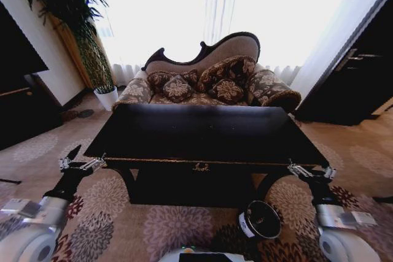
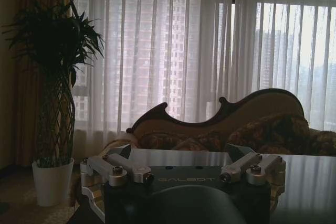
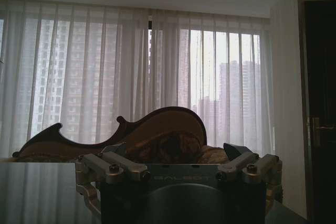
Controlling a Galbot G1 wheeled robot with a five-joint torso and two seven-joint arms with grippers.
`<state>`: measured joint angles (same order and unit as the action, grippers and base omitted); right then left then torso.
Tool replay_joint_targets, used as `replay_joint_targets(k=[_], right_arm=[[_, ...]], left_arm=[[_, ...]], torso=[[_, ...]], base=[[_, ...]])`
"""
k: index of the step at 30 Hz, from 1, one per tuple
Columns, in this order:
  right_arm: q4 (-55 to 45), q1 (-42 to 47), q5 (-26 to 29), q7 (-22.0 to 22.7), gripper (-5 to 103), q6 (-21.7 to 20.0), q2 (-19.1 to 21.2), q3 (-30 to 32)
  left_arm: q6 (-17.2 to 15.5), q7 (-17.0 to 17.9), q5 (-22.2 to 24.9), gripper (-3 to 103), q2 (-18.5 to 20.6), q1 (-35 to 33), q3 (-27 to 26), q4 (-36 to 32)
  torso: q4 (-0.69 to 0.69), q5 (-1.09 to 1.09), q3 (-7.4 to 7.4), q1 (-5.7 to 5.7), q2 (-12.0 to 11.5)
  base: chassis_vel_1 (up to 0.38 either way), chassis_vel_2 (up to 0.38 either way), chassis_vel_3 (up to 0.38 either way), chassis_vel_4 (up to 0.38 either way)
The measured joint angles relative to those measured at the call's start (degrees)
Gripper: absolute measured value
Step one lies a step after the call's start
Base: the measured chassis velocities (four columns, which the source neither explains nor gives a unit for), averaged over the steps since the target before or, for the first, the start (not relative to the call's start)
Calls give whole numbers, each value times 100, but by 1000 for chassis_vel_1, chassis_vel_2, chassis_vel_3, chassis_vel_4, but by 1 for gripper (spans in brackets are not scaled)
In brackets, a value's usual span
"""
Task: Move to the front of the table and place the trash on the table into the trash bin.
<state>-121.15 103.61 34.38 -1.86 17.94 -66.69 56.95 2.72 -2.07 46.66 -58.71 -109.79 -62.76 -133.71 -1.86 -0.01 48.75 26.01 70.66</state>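
The glossy black table (image 1: 202,133) with gold trim stands right in front of me, its front apron facing me. I see no trash on its dark top; it is out of view. On the carpet below the table's front right stands the small dark trash bin (image 1: 259,219) with a white label. My left gripper (image 1: 80,159) hovers open at the table's front left corner. At the front right corner my right gripper (image 1: 310,170) is open too. Both wrist views look across the tabletop (image 2: 210,158) past the open left gripper (image 2: 181,153) and right gripper (image 3: 176,150).
A patterned sofa (image 1: 209,81) stands directly behind the table, before curtained windows. A tall potted plant (image 1: 92,59) in a white pot is at the back left. A dark cabinet stands at the left (image 1: 18,102) and a dark door is at the right (image 1: 362,78). Floral carpet surrounds the table.
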Motion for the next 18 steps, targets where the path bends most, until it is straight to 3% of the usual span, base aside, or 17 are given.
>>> replay_joint_targets(k=[18], right_arm=[[2, 0, 1, -3, 100, 5, -1, -1]], left_arm=[[0, 0, 0, 100, 0, 0, 0, 0]], torso=[[0, 0, 0, 0, 0]], base=[[0, 0, 0, 0]])
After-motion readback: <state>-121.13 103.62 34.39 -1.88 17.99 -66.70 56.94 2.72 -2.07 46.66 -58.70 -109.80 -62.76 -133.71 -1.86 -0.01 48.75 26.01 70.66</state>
